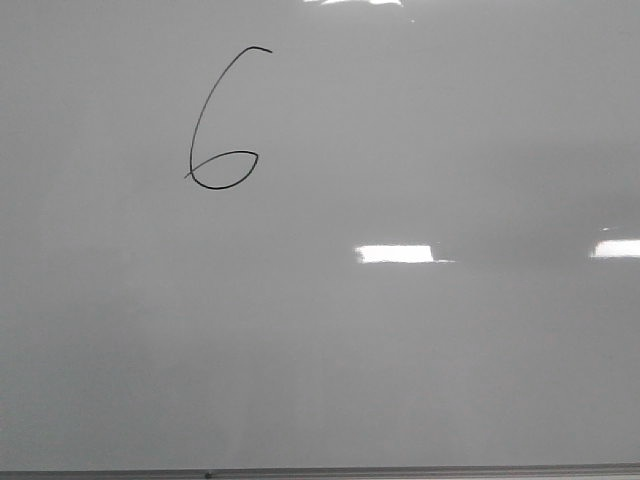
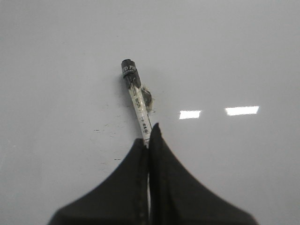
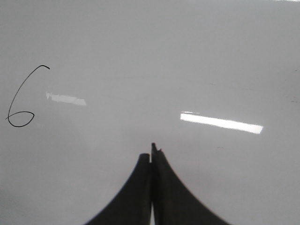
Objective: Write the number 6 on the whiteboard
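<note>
The whiteboard (image 1: 420, 370) is a glossy grey-white surface filling the front view. The number 6 (image 1: 222, 125), a thin black slanted line with a flattened oval loop, stands on its upper left; it also shows in the right wrist view (image 3: 21, 101). My left gripper (image 2: 148, 136) is shut on a white marker (image 2: 138, 103) with a black tip end (image 2: 128, 69), held over the whiteboard (image 2: 56, 70) away from the number. My right gripper (image 3: 151, 154) is shut and empty above the whiteboard (image 3: 225, 56). Neither gripper shows in the front view.
A thin dark edge strip (image 1: 320, 472) runs along the board's near side. Bright rectangular light glares (image 1: 394, 254) lie on the board's right half. Faint small marks (image 2: 105, 129) dot the board near the left gripper.
</note>
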Tool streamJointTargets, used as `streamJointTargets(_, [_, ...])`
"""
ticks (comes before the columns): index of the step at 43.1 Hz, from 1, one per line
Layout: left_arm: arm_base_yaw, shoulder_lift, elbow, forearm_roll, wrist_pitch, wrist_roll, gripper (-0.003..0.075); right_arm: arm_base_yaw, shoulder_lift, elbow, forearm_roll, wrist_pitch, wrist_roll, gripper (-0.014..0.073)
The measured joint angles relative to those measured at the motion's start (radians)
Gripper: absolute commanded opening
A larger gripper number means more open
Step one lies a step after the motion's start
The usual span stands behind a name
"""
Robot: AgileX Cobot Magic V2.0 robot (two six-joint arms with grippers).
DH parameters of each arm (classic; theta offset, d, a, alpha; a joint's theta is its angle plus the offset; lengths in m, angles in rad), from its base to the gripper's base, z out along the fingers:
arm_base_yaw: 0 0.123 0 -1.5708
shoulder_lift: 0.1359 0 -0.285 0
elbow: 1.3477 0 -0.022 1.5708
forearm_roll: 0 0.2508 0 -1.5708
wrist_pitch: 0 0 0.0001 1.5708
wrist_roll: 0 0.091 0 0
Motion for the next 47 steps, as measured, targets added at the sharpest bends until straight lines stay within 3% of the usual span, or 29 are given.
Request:
streamJointTargets(15, [0.0,0.0,0.0,0.0,-0.002,0.0,-0.002,0.0,-0.031,0.232,0.001,-0.233,0.008,-0.0058])
streamJointTargets(24, [0.0,0.0,0.0,0.0,-0.004,0.0,-0.002,-0.025,-0.126,0.356,0.002,-0.198,0.029,-0.0058])
streamJointTargets(35, [0.0,0.0,0.0,0.0,-0.006,0.0,-0.002,-0.094,-0.143,0.36,0.002,-0.143,0.03,-0.0058])
streamJointTargets(47, [0.0,0.0,0.0,0.0,-0.006,0.0,-0.002,-0.1,-0.143,0.36,0.002,-0.133,0.03,-0.0058])
